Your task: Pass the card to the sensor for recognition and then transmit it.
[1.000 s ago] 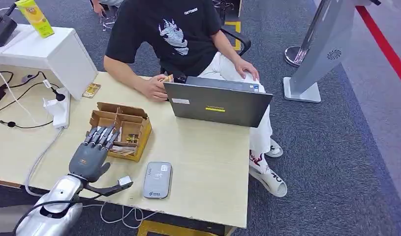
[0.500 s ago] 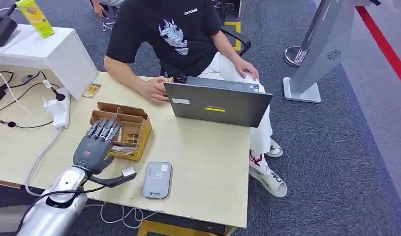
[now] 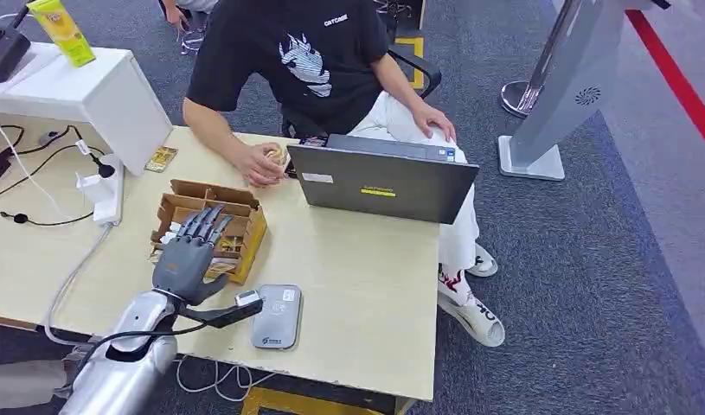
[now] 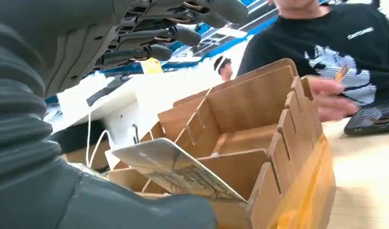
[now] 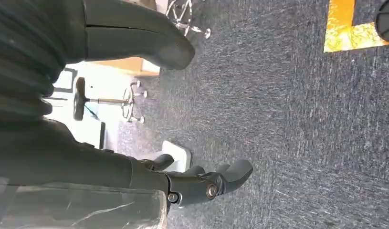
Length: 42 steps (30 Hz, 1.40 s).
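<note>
- Right robot hand [image 5: 183, 157] hanging beside the body over grey carpet [image 5: 297, 119]; thumb and fingers apart, nothing between them. Idle for this step, by the look of it.
- Reader [image 3: 277, 316] flat on the near edge of the bench [image 3: 357, 277], face up, just beside the left wrist. Short carry from box to sensor, presumably the reason for the layout.
- Left robot hand [image 3: 189, 259] open over the near side of the box [image 3: 212, 190]; fingers [image 4: 183, 36] stretched out above the compartments, thumb low at the near wall. Nothing gripped.
- Card [image 4: 175, 169] leaning in a near compartment, one corner raised clear of the dividers, just over the thumb. Contact with the thumb: cannot tell. Raised edge likely the only easy place to pinch.
- Judged step: reach for the card; scan and hand-over not yet done.
- Obstacles: cardboard dividers close on both sides of the card, snag risk on lifting.
- Power strip [image 3: 102, 186] and cables [image 3: 20, 156] left of the box, apart from the route to the reader.
- Laptop [image 3: 383, 181] beyond, lid back toward the robot.
- Person's hand [image 3: 262, 162] by the laptop, holding something small; likely the receiver.
- White stand [image 3: 98, 91] at the far left.
</note>
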Available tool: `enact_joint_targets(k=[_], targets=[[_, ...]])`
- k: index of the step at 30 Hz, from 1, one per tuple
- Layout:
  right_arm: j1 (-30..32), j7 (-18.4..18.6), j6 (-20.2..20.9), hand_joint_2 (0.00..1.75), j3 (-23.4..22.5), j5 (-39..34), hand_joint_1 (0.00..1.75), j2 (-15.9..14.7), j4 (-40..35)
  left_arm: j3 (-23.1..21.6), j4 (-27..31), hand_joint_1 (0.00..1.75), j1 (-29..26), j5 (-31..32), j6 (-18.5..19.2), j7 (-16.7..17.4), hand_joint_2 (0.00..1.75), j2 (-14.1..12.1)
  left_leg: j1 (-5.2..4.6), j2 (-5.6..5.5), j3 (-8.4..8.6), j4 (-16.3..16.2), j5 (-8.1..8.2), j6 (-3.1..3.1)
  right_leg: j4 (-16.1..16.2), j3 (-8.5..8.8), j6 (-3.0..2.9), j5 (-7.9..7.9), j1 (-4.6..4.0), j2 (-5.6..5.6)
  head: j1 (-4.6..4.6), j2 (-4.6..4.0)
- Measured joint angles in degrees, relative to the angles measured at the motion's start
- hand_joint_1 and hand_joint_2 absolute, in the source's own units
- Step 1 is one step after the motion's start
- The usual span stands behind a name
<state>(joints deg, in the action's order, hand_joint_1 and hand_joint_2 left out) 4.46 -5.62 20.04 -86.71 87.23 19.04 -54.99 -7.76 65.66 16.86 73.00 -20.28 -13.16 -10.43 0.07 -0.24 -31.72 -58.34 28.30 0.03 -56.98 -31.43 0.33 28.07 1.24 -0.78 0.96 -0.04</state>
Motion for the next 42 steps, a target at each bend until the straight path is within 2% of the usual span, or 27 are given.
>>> enact_joint_targets(k=[6,10,18,29,30,31,32,42], targets=[[0.00,0.02,0.02,1.75,0.00,0.00,0.00,0.00,0.00,0.39,0.00,0.00,-0.46,-0.16,0.50,-0.07,1.75,0.50,0.00,0.00,0.00,0.00,0.00,0.00,0.00,0.00,0.00,0.00,0.00,-0.01,0.00,0.00],[0.00,0.02,0.00,1.75,-0.02,0.00,0.00,0.00,0.00,0.44,0.00,0.00,-0.63,2.56,0.26,0.81,1.75,0.28,0.00,0.00,-0.01,0.00,0.00,0.00,0.01,0.00,0.00,0.00,0.00,0.00,0.00,0.00],[0.00,0.02,0.00,1.75,-0.02,0.00,0.00,0.00,0.00,0.44,-0.02,0.00,-0.66,3.74,0.04,1.40,1.75,-0.19,0.00,0.00,-0.01,0.00,0.00,0.00,0.00,0.00,0.00,0.00,0.00,0.00,0.00,0.00],[0.04,-0.04,0.00,1.75,-0.07,0.00,0.00,0.00,-0.07,0.44,-0.02,0.00,-0.68,5.09,-0.61,2.36,1.75,-1.92,0.00,0.01,-0.01,0.00,0.00,0.00,0.00,0.00,0.00,0.00,0.00,-0.01,0.00,0.00],[0.04,-0.04,0.00,1.75,-0.07,0.00,0.00,0.00,-0.07,0.44,-0.04,0.21,-0.68,5.09,-0.63,2.36,1.75,-1.99,0.00,0.01,-0.01,0.00,0.00,0.00,0.00,0.00,0.00,0.00,0.00,-0.01,0.00,0.00],[0.05,-0.04,0.00,1.75,-0.07,0.00,0.00,0.00,-0.07,0.44,-0.04,1.62,-0.68,5.09,-0.63,2.36,1.75,-2.01,0.00,0.01,-0.01,0.00,0.00,0.00,0.00,0.00,0.00,0.00,0.00,-0.01,0.00,0.00],[0.05,-0.04,0.00,1.75,-0.07,0.00,0.00,0.00,-0.07,0.44,-0.09,1.75,-0.69,5.09,-0.63,2.36,1.75,-2.03,0.00,0.01,-0.01,0.00,0.00,0.00,0.00,0.00,0.00,0.00,0.00,-0.01,0.00,0.00],[0.05,-0.04,0.00,1.75,-0.09,0.00,0.00,0.00,-0.07,0.44,-0.37,1.75,-0.72,5.03,-0.53,2.36,1.75,-2.05,0.00,0.01,-0.01,0.00,0.00,0.00,0.00,0.00,0.00,0.00,0.00,0.00,0.00,0.00]])
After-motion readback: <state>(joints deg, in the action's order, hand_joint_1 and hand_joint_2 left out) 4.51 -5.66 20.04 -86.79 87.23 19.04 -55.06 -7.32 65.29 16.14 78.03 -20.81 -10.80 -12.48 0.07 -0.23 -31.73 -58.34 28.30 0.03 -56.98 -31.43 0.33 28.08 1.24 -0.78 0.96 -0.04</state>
